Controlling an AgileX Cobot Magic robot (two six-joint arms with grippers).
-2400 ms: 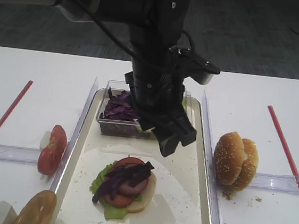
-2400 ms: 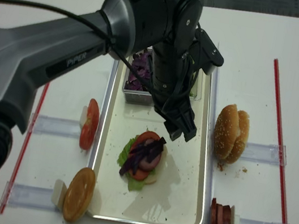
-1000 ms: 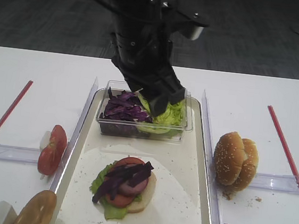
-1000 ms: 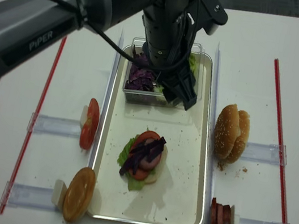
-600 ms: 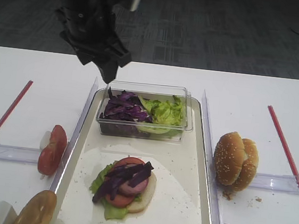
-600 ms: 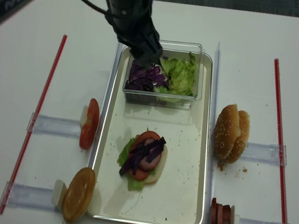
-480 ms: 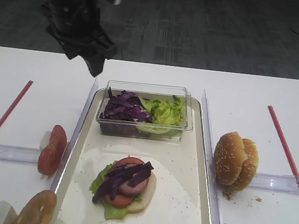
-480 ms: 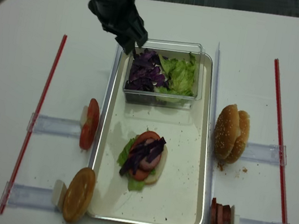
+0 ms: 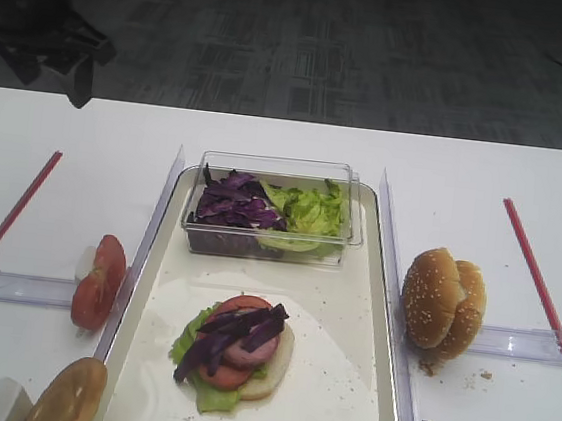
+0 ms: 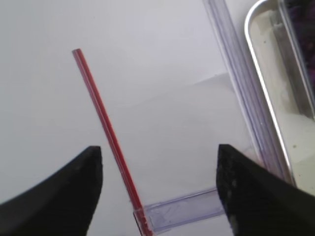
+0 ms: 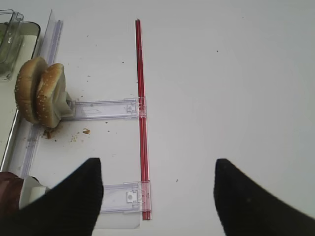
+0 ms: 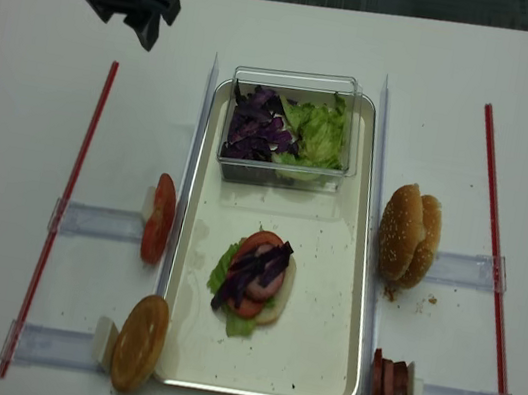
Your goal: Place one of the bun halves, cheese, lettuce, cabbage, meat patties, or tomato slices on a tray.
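Observation:
On the cream tray [image 9: 346, 308] [image 12: 328, 300] lies a stack [image 9: 237, 345] of bun half, lettuce, tomato and meat, with purple cabbage [image 12: 258, 265] on top. My left gripper [image 9: 77, 94] [image 12: 139, 23] hangs open and empty over the far left of the table, above a red strip [image 10: 106, 128]; the tray rim [image 10: 266, 108] shows to its right. My right gripper [image 11: 157, 196] is open and empty over bare table, right of the sesame bun halves [image 11: 39, 91] [image 9: 442, 303]. Tomato slices [image 9: 100, 280] stand left of the tray and meat patties [image 12: 388, 391] at the front right.
A clear tub [image 9: 354, 233] at the tray's far end holds loose cabbage [image 9: 226, 205] and lettuce [image 9: 311, 212]. Another bun half [image 9: 69, 394] stands at the front left. Clear plastic rails [image 9: 12, 286] and red strips [image 9: 539, 288] line both sides of the table.
My left arm has swung from above the tub to the far left back of the table, jaws still open and empty. The food has not moved.

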